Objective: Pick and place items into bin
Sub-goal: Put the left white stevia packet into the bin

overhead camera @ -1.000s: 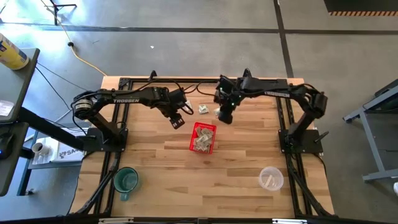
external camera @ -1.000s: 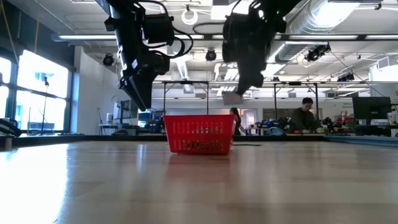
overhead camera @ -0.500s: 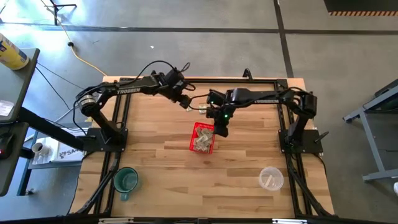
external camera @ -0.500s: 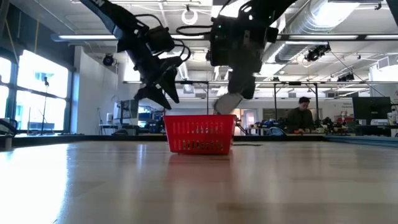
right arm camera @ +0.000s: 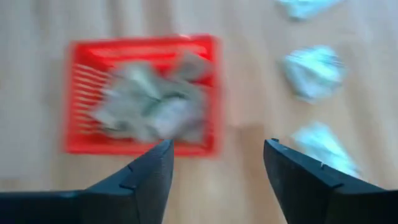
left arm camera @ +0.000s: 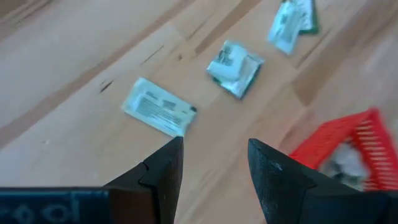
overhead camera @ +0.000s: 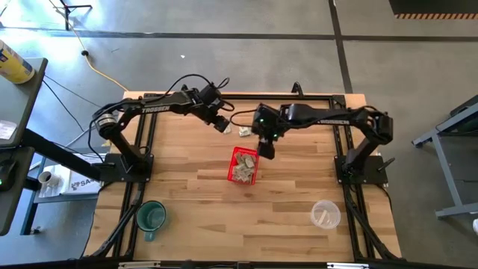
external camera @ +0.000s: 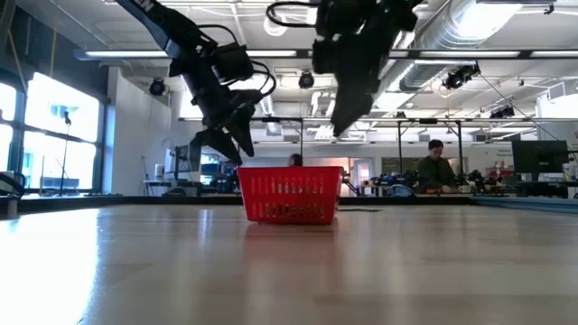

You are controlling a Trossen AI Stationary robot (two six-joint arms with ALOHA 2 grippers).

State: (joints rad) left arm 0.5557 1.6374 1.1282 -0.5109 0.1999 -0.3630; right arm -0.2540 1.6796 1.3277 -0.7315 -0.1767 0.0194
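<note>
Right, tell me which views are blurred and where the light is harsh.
Right wrist view: smeared throughout, the red basket and the slips beside it soft-edged. Left wrist view: milder blur, slips still legible. Low view: bright windows and ceiling lights leave both arms as dark silhouettes. High view: sharp and evenly lit.

In the right wrist view the red basket (right arm camera: 142, 93) and its slips (right arm camera: 152, 102) are blurred; a slip at the top right (right arm camera: 306, 6) is cropped.
</note>
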